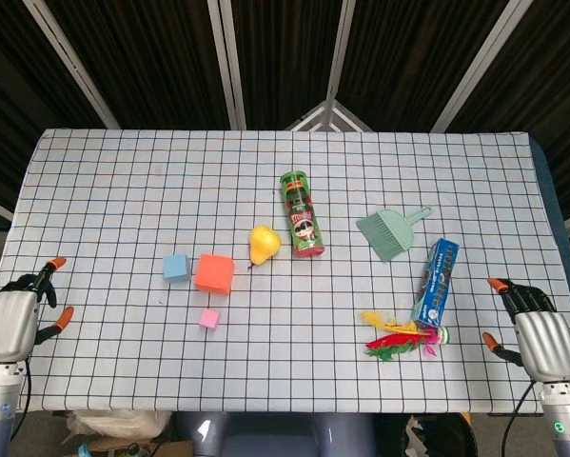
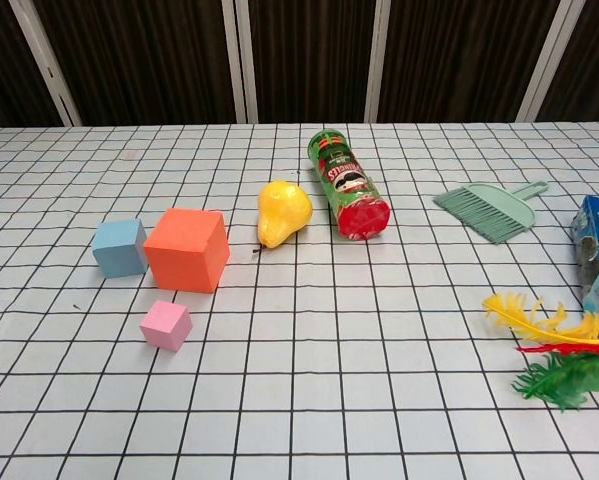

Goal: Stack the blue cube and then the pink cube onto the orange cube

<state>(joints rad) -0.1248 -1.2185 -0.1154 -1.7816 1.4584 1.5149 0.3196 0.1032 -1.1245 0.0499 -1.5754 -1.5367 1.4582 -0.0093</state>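
The orange cube [image 1: 214, 272] [image 2: 187, 249] sits left of the table's middle. The smaller blue cube [image 1: 176, 267] [image 2: 119, 247] stands right beside it on its left, and the small pink cube [image 1: 208, 319] [image 2: 166, 325] lies just in front of it. My left hand [image 1: 14, 319] hovers at the table's front left corner, holding nothing, fingers spread. My right hand [image 1: 535, 336] hangs at the front right edge, also holding nothing, fingers apart. Neither hand shows in the chest view.
A yellow pear [image 1: 263, 244] and a green chip can [image 1: 302, 215] lie right of the cubes. Further right are a green dustpan brush [image 1: 389, 231], a blue box [image 1: 437, 279] and a feather shuttlecock [image 1: 399, 338].
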